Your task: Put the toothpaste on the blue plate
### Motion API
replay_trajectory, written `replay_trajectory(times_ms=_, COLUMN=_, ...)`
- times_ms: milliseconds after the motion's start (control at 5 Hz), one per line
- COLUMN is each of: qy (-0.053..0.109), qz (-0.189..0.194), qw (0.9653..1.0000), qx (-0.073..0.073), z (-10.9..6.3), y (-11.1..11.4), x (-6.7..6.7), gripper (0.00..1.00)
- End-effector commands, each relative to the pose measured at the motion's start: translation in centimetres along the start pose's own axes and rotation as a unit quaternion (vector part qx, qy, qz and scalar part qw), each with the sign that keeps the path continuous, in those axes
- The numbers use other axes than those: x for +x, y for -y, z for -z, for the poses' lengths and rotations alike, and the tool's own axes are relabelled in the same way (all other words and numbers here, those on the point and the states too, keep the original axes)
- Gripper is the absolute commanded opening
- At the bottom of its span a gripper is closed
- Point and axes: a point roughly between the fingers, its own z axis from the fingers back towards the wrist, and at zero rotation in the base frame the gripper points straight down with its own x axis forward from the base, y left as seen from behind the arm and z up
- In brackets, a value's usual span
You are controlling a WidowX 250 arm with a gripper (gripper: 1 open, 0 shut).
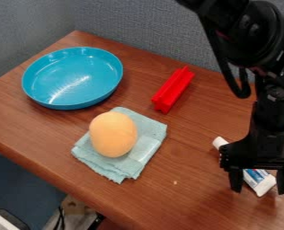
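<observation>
The toothpaste point(262, 180) lies on the wooden table at the front right; only its white cap end and part of the tube show. My gripper point(256, 178) stands straight over it, lowered to the table, open, with a dark finger on either side of the tube. The arm's body hides the middle of the tube. I cannot tell whether the fingers touch it. The blue plate point(73, 76), round and turquoise with a raised rim, rests at the back left, far from the gripper.
An orange egg-shaped object point(112, 133) sits on a pale teal cloth point(138, 153) in the middle. A red rectangular block point(173, 88) lies behind it. The table runs on below the gripper.
</observation>
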Motion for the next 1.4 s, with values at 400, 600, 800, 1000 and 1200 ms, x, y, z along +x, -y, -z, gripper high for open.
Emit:
replay_trajectory(times_ms=400, qy=0.020, qz=-0.041, qw=0.9987, qx=-0.024, z=-0.5, y=0.1, x=0.5, gripper=1.00)
replay_trajectory(times_ms=600, qy=0.024, qz=-0.047, qw=0.9983, qx=-0.026, z=-0.8, y=0.2, x=0.3, gripper=1.00)
replay_trajectory(times_ms=800, qy=0.026, qz=-0.051, qw=0.9979, qx=-0.030, z=-1.3, y=0.3, x=0.1, gripper=1.00)
replay_trajectory(times_ms=1000, qy=0.029, qz=-0.054, qw=0.9975, qx=-0.035, z=-1.9, y=0.6, x=0.0, gripper=1.00)
replay_trajectory(times_ms=1200, qy=0.033, qz=-0.061, qw=0.9968, qx=-0.038, z=-2.0, y=0.5, x=-0.1, gripper=1.00)
